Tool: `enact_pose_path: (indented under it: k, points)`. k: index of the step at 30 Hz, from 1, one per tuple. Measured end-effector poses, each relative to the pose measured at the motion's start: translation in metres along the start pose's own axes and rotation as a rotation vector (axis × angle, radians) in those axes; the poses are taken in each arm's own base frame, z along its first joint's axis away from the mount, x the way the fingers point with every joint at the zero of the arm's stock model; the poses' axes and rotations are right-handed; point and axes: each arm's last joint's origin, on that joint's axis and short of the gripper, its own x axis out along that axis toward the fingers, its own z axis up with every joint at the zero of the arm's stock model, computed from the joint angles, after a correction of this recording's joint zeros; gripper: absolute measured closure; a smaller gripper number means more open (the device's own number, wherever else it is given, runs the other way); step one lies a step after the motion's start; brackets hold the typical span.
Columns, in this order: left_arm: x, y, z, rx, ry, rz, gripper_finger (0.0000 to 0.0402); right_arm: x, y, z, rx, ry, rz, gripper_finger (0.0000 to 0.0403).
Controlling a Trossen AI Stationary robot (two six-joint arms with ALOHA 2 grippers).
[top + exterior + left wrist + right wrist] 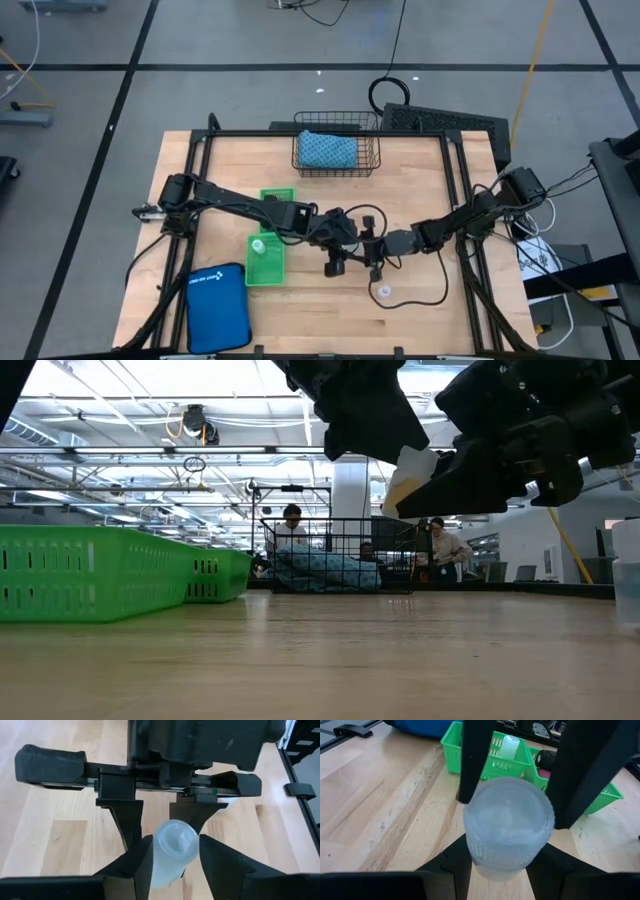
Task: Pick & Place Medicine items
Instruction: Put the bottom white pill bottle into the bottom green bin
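Note:
A small white round bottle (173, 851) hangs above the middle of the table, between both grippers. My left gripper (338, 258) comes from the table's left and my right gripper (377, 258) from the right; each is shut on this bottle (507, 832). A second white bottle (385, 292) stands on its base on the wood just in front of them. A third white bottle (258, 245) lies in the near green basket (268, 268). Dark and pink pieces (546, 762) lie in the far green basket (278, 198). My left gripper pinches the bottle's round side (156, 865) between its two fingers (134, 866), slanting down from the table's left. The bottle is lifted clear of the table. My right gripper pinches the bottle's ribbed part (500, 857) between its two fingers (451, 865), nearly level from the table's right. In the low view the bottle (412, 478) shows well above the wood.
A blue zip pouch (218, 305) lies at the near left corner. A black wire basket (337, 160) holding a blue bundle stands at the far edge. People sit in the room beyond the table (445, 545). Bare wood lies to the near right.

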Motion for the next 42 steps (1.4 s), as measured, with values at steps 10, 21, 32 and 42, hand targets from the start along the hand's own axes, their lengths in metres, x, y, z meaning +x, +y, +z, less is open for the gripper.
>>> enact_pose_path:
  k: [10, 21, 32, 42]
  points:
    - [0.017, 0.001, -0.008, 0.037, 0.033, -0.029, 0.0168, 0.001, 0.002, 0.001, -0.010, 0.021, 0.006, 0.0241]
    - [0.015, 0.002, -0.005, 0.088, 0.009, -0.015, 0.0227, 0.001, 0.003, 0.003, 0.009, 0.003, 0.035, 0.0254]
    - [-0.010, 0.006, 0.005, 0.048, -0.015, 0.033, 0.0266, -0.001, 0.001, 0.006, 0.095, 0.016, 0.015, 0.0219]
    - [-0.051, -0.014, -0.014, 0.111, -0.153, 0.148, 0.0266, -0.002, 0.002, -0.003, 0.093, 0.099, 0.011, 0.0216]
